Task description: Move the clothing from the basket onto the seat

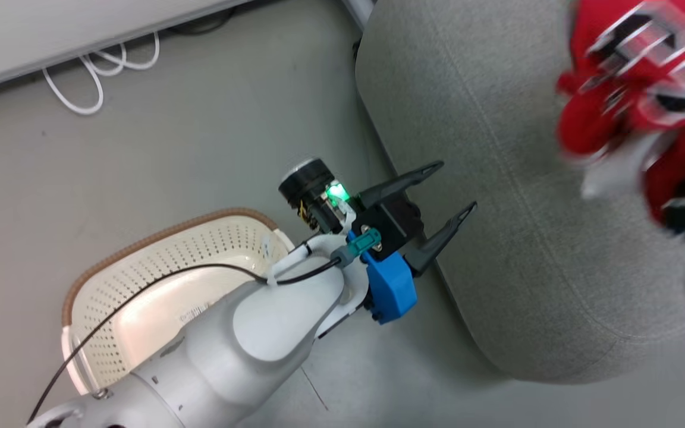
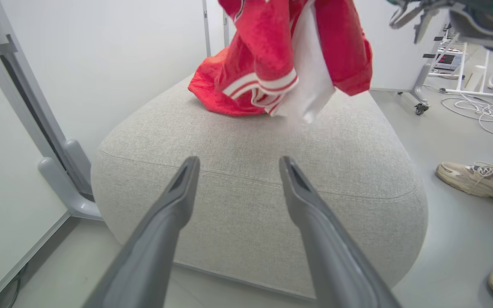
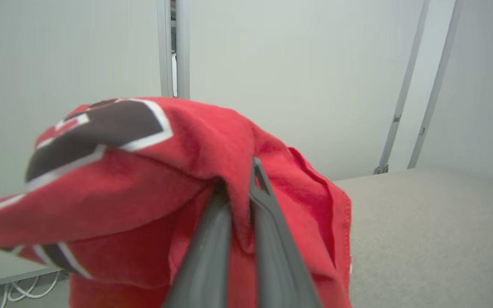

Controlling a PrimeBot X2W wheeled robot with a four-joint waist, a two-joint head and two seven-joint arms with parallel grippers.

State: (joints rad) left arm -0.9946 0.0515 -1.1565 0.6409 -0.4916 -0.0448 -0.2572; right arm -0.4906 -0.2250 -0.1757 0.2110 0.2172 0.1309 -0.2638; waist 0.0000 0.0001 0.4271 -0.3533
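right gripper point(image 3: 239, 177): clamped on red jersey point(image 3: 122, 184)
left gripper point(image 1: 456, 184): fingers apart
seat point(image 1: 527, 238): grey weave, 2 o'clock of perforated basket point(image 1: 200, 249)

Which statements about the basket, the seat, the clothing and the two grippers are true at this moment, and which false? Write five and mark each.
1. The right gripper is shut on the red jersey. True.
2. The left gripper holds a garment. False: its fingers stand open and empty, beside the seat.
3. The basket holds a red garment. False: the part of its inside that shows is bare.
4. Some red cloth rests on the seat. True.
5. The basket stands on the seat. False: it stands on the floor beside the seat.
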